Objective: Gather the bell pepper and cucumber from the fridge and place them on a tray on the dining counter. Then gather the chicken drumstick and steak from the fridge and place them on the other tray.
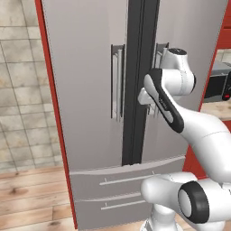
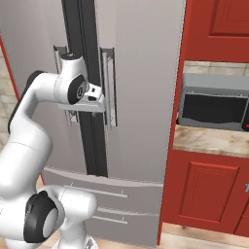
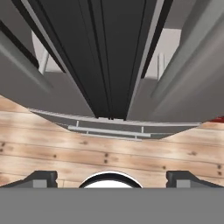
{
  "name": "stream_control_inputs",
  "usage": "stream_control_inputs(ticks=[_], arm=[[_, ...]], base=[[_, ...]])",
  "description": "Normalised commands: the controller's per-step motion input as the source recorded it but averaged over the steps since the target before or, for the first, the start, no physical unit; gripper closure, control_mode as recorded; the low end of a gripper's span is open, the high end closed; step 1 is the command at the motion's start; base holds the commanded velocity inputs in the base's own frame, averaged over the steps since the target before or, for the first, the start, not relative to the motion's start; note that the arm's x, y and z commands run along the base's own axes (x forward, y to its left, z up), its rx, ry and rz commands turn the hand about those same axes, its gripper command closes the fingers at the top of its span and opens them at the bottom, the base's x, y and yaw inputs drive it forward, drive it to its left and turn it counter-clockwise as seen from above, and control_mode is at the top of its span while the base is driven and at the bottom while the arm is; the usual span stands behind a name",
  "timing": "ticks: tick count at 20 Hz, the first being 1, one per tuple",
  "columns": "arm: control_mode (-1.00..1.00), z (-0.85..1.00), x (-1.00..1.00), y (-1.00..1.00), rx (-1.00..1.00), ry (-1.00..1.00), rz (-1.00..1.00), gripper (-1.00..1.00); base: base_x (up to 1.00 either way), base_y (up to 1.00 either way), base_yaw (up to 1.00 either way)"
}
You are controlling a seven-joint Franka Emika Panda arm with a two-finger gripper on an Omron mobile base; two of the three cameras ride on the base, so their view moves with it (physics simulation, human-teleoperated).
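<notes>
The white arm reaches forward, elbow bent, its tool point(image 3: 112, 178) spread wide and empty, pointing down by the tall grey fridge point(image 1: 90, 90) with both doors shut. A grey microwave point(image 2: 214, 108) sits on the bench to the right.

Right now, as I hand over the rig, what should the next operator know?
Gripper: jaws wide open, holding nothing, up close to the fridge at the dark seam between its two doors, pointing down along it.
Fridge: both doors shut, handles either side of the seam; bottom drawers closed.
Foods, trays and dining counter: not in sight from here.
Done: nothing on a tray as far as can be seen.
Left: open the fridge, move the vegetables to one tray, then the meats to the other.
</notes>
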Motion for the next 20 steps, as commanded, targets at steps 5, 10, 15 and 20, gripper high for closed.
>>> stream_control_inputs(ticks=[5,10,15,20], arm=[[1.00,0.00,0.00,0.00,0.00,0.00,0.00,-1.00],[1.00,0.00,0.00,0.00,0.00,0.00,0.00,-1.00],[-1.00,0.00,-0.06,0.00,0.00,-0.04,0.00,-1.00],[-1.00,0.13,-0.28,-0.35,0.00,-0.29,0.00,-1.00]], base=[[-0.08,0.00,0.00],[-0.33,0.00,0.00],[-0.24,0.00,0.00],[0.00,0.00,0.00]])
